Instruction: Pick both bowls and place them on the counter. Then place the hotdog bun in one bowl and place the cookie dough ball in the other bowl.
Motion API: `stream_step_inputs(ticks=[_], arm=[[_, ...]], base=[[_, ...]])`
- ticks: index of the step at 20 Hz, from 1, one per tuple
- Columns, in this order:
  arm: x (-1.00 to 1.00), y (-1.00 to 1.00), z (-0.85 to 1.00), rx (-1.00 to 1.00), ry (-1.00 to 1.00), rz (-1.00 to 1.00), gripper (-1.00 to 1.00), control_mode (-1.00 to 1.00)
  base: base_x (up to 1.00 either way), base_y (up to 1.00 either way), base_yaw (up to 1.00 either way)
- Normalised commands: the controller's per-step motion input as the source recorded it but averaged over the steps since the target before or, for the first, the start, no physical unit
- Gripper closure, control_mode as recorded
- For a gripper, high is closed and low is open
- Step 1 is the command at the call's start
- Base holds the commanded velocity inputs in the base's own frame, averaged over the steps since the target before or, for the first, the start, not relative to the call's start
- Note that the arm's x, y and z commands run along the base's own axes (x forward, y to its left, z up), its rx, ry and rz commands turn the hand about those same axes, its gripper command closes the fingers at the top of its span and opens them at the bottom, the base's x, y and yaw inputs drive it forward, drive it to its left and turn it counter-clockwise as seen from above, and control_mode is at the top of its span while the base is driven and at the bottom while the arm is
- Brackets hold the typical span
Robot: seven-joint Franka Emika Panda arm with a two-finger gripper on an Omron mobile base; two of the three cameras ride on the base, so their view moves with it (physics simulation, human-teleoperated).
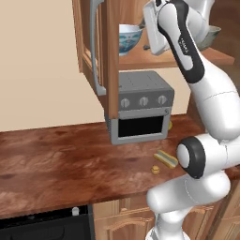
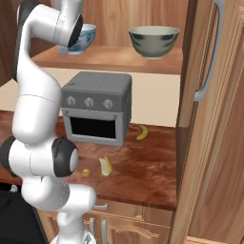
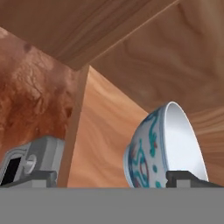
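Left base view: arm reaches up to the shelf [image 1: 220, 57] in the open cabinet; hand sits right by the white bowl [image 1: 129, 38] w/ blue pattern, hiding part of it. Bun [image 1: 166, 159] and dough ball [image 1: 155, 169] lie near each other on the counter [image 1: 56, 159], in front of the toaster oven [image 1: 140, 107]. Right base view: both bowls on the shelf, white one at left behind the hand, grey-green bowl [image 2: 154, 41] well apart to the right, upright, untouched. Bun and ball on the counter below; a banana [image 2: 141, 132] beside the oven. Hand view: gripper [image 3: 111, 177] wide open, nothing held; tips show at bottom, the right one overlapping the white bowl's rim, touching or not I can't tell. View is rolled, so bowl looks tipped on its side. Judgement: bowl is ceramic, so stiff, fairly heavy, glazed = slippery, and would chip if dropped. Best hold prob. the rim wall, one finger inside, one outside, squeezed firmly; lift clear of the shelf before swinging down. Neither bowl is on the counter yet.
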Motion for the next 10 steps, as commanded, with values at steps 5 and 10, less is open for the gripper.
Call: stream_step_inputs(ticks=[5, 10], arm=[[0.28, 0.0, -0.16, 0.0, 0.0, 0.0, -1.0, -1.0], [0.28, 0.01, -0.11, 0.0, 0.0, 0.0, -1.0, -1.0]], base=[[0.0, 0.0, 0.0], [0.0, 0.0, 0.0]])
